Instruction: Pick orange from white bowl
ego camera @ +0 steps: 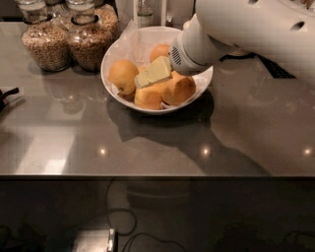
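Note:
The white bowl (114, 54) stands on the grey counter at the back centre, lined with crinkled white paper. It holds several oranges. The orange (181, 90), the largest and deepest in colour, lies at the bowl's front right. Smaller, yellower oranges lie at the left (122, 76), the front (147, 99) and the back (158, 50). My gripper (151, 75) reaches in from the upper right on a thick white arm. It sits low inside the bowl over the middle oranges and the back of the orange. Part of the orange is hidden behind the wrist.
Two glass jars of grain (47, 42) (88, 43) stand just left of the bowl. A glass bottle (144, 11) stands behind it. A black object (7, 95) pokes in at the left edge. The counter's front edge (147, 174) runs across the view.

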Robot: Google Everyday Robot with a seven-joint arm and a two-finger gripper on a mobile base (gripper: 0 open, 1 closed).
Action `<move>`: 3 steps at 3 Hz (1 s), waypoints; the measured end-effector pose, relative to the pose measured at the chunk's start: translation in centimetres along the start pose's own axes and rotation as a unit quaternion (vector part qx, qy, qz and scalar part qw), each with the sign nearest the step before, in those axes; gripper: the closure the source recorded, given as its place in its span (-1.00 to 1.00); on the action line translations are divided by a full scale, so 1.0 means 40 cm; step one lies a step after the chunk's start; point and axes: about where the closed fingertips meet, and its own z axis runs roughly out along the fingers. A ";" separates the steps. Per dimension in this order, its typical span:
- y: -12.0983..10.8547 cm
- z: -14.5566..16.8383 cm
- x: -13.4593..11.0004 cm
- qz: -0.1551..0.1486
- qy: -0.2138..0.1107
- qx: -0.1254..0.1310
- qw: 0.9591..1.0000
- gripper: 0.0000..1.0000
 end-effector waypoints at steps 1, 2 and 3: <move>-0.004 0.022 0.027 -0.007 -0.009 0.031 0.999 -1.00; -0.022 0.082 0.086 -0.014 -0.021 0.070 0.997 -1.00; -0.022 0.073 0.078 -0.014 -0.021 0.070 0.997 -1.00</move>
